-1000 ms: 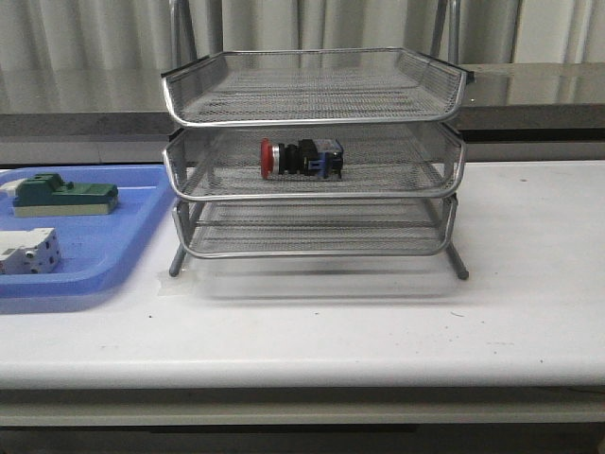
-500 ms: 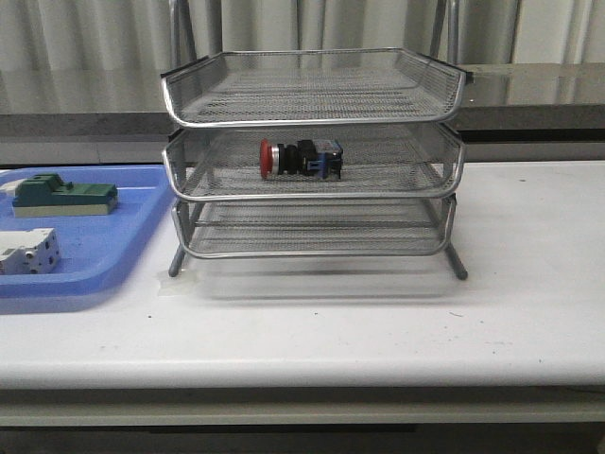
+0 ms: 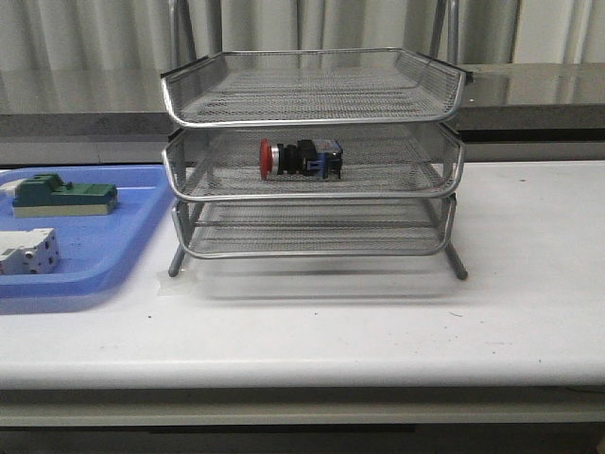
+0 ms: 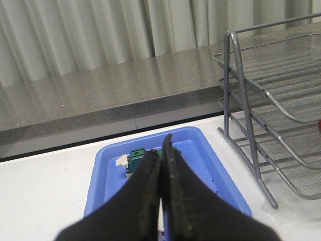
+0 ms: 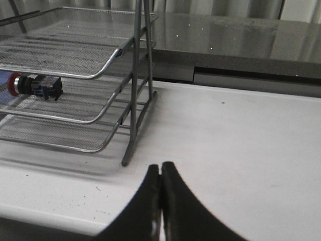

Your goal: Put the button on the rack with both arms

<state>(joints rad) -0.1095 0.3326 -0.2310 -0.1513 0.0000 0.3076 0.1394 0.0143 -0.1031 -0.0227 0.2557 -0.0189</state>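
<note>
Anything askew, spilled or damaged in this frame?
Nothing stands out. The button lies on its side in the middle tier of the rack. Both tools, left and right, are shut, empty and away from it.

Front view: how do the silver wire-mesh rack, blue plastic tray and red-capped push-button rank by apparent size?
1. Silver wire-mesh rack, largest.
2. Blue plastic tray, partly cut off at the edge.
3. Red-capped push-button, smallest.

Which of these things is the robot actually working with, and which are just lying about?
Job:
- red-capped push-button switch, on the middle tier
- three-tier silver wire-mesh rack

Lying about:
- flat blue plastic tray
- green-and-cream block
- white block
</note>
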